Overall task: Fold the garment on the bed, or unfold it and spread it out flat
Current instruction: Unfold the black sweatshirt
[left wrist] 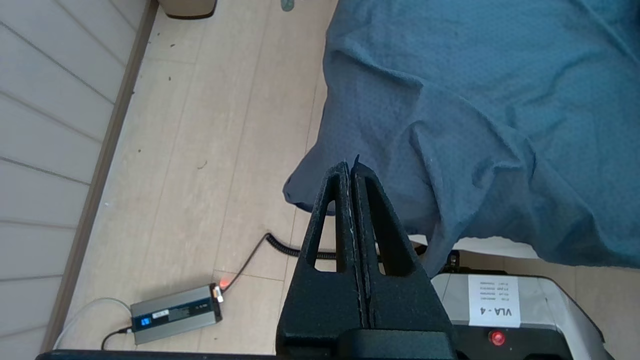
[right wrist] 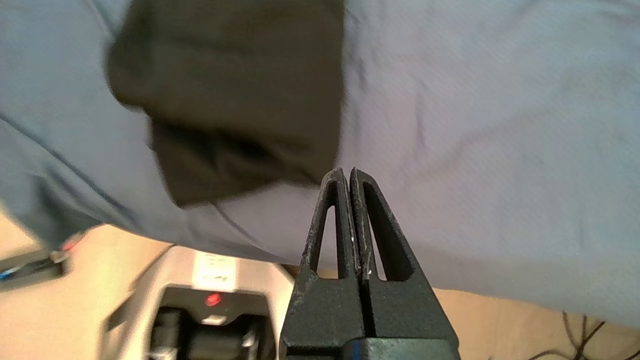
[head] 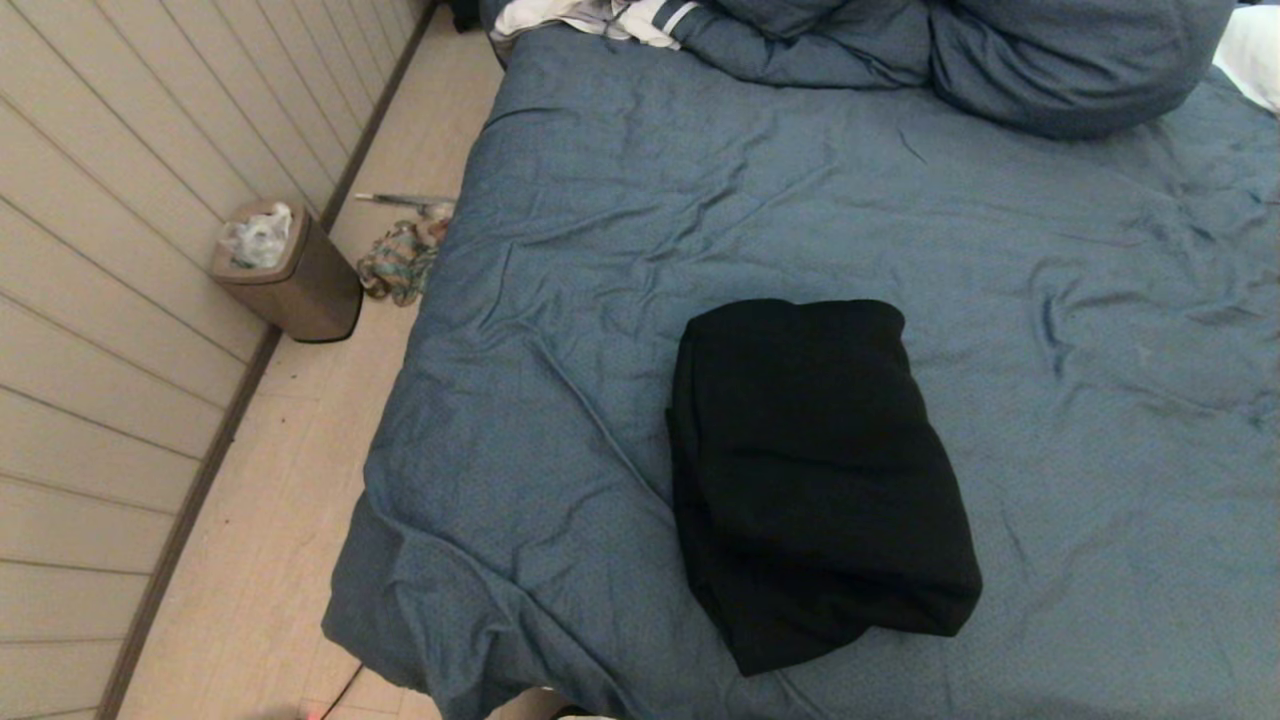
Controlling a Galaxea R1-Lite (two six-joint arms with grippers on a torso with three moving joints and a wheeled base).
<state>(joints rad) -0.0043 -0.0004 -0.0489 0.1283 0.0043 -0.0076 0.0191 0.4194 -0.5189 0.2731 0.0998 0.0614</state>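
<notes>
The left gripper [left wrist: 350,167] has its two black fingers pressed flat together, nothing between them. It hangs low at the bed's near left corner, over the pale wood-look floor and clear of the cloth. The right gripper [right wrist: 348,172] is likewise clenched on nothing — its ribbed, triangular fingers meet along their whole length, their tips in the air before the near edge of the bed, just beside the garment's near corner but not touching it. Neither arm shows in the head view.

The garment [head: 815,470] lies folded into a thick, soft-edged rectangular bundle on the near middle of the bed [head: 620,250], somewhat skewed, its layered folds showing along the left and near sides. The fabric is matte black and heavy, rounded at the corners rather than creased sharp.

The bed cover is a slate-blue duvet, finely textured and wrinkled all over, drooping in loose folds off the near left corner. At the far end sit matching blue pillows [head: 1060,60] and a white striped cloth [head: 610,18].

On the floor to the left stand a small brown bin [head: 295,280] lined with crumpled plastic and, beside it, a multicoloured rag [head: 400,262] — both near the panelled wall. Close by the robot's base lies a grey power brick [left wrist: 175,314] with a coiled cable.
</notes>
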